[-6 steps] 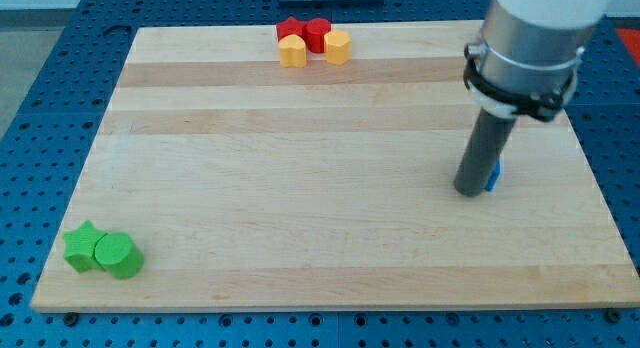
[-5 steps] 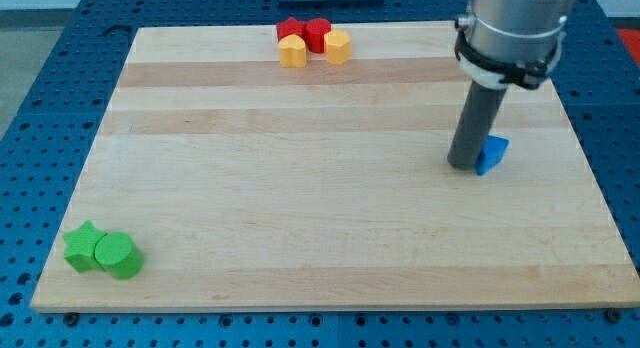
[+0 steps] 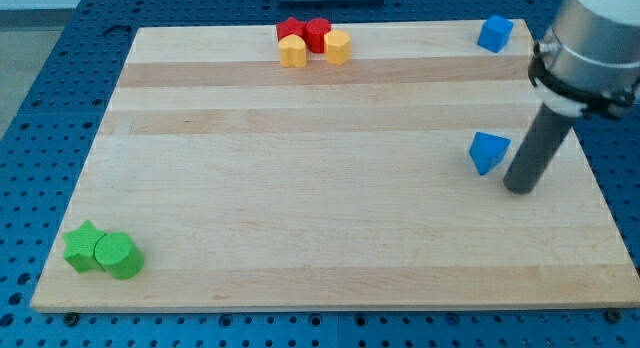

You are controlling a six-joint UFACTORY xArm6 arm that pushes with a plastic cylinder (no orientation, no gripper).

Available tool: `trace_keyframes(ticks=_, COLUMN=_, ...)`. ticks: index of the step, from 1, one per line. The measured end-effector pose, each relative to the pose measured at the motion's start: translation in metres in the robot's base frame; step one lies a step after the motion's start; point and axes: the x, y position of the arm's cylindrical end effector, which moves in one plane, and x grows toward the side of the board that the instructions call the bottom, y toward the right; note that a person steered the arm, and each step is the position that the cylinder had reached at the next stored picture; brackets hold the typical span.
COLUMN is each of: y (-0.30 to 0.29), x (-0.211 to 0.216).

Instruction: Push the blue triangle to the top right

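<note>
The blue triangle [image 3: 488, 151] lies on the wooden board [image 3: 300, 188] at the view's right, about mid-height. My tip [image 3: 519, 188] rests on the board just to the right of and slightly below the triangle, a small gap apart from it. The rod rises from the tip toward the view's upper right. A second blue block [image 3: 494, 33], cube-like, sits at the board's top right corner.
Two red blocks [image 3: 304, 32] and two yellow blocks [image 3: 315, 49] cluster at the board's top edge, left of centre. A green star [image 3: 82, 246] and a green cylinder [image 3: 118, 255] touch each other at the bottom left corner.
My tip has moved from the left side of the blue triangle to its lower right. The triangle sits about where it was. The blue block at the top right is now uncovered.
</note>
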Motion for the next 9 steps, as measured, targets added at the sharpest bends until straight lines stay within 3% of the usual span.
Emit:
trace_keyframes(ticks=2, y=-0.008, x=-0.081)
trace_keyframes(ticks=3, y=-0.006, x=-0.087)
trace_keyframes(ticks=4, y=0.027, x=-0.058)
trace_keyframes(ticks=5, y=0.025, x=-0.018)
trace_keyframes(ticks=6, y=-0.019, x=-0.016)
trace_keyframes(ticks=8, y=-0.085, x=-0.093)
trace_keyframes(ticks=9, y=-0.088, x=-0.104)
